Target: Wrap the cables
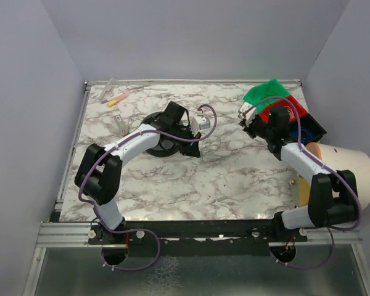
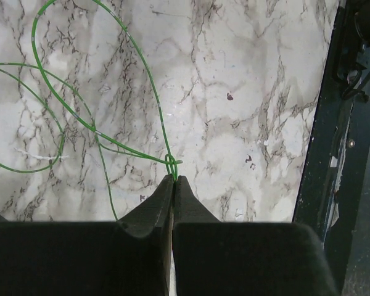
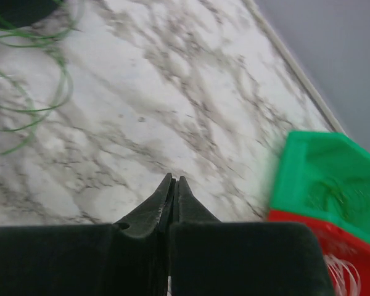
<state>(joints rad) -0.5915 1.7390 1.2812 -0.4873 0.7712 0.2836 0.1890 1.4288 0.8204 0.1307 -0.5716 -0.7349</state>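
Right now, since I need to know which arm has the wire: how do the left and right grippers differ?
The left gripper pinches a small loop of the green cable at its tips; the right gripper holds nothing. The left gripper has cable strands right ahead; the right gripper has bare marble table ahead and a green-and-red container beside it. Both have their jaws shut.

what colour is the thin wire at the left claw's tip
Green wire, clearest in the left wrist view.
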